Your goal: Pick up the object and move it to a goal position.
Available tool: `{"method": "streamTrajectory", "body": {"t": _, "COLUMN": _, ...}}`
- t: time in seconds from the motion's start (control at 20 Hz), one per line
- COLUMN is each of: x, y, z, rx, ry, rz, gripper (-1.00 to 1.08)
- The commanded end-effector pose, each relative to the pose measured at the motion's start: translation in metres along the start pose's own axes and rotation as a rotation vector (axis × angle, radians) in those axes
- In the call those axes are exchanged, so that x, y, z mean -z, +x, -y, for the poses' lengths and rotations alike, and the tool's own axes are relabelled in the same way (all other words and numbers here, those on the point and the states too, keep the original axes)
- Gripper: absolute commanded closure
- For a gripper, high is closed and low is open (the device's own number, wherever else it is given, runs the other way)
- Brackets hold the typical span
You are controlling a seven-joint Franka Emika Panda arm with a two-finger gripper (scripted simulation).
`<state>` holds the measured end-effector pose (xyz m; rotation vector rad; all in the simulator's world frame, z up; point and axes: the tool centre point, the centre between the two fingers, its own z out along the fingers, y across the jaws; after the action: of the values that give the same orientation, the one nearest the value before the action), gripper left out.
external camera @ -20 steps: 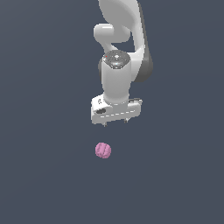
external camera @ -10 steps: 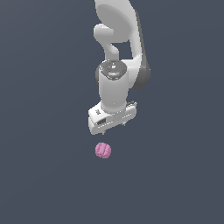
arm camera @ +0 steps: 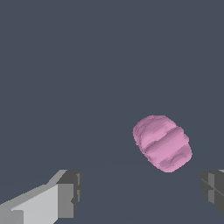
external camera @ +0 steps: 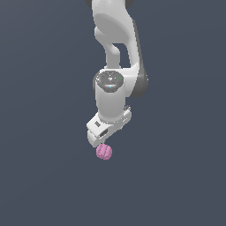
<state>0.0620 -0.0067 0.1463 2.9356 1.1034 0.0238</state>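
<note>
The small pink ball with a lumpy, ridged surface rests on the plain dark grey worktop. In the exterior view it lies directly beneath the white gripper head of the Panda arm, nearly touching its lower edge.

The wrist view shows the jaws standing apart, open, with nothing held. One dark finger pad and the other flank an empty gap. The ball lies off-centre relative to that gap, nearer the second pad than the first, and beyond the fingertip line.

The ball's long axis runs obliquely to the line joining the pads; its ridges cross that axis.

No brand, label or writing is legible on any surface.
</note>
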Motion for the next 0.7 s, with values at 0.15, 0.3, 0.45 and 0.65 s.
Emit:
{"method": "streamTrajectory", "body": {"t": 0.15, "x": -0.010, "y": 0.002, "z": -0.012, "rx": 0.143, "ry": 0.002, "rz": 0.004, "gripper": -0.92}}
{"method": "streamTrajectory", "body": {"t": 0.3, "x": -0.016, "y": 0.003, "z": -0.019, "rx": 0.219, "ry": 0.003, "rz": 0.006, "gripper": -0.92}}
{"method": "streamTrajectory", "body": {"t": 0.45, "x": -0.022, "y": 0.004, "z": -0.026, "rx": 0.294, "ry": 0.005, "rz": 0.008, "gripper": -0.92}}
{"method": "streamTrajectory", "body": {"t": 0.65, "x": -0.029, "y": 0.004, "z": -0.034, "rx": 0.393, "ry": 0.008, "rz": 0.009, "gripper": -0.92}}
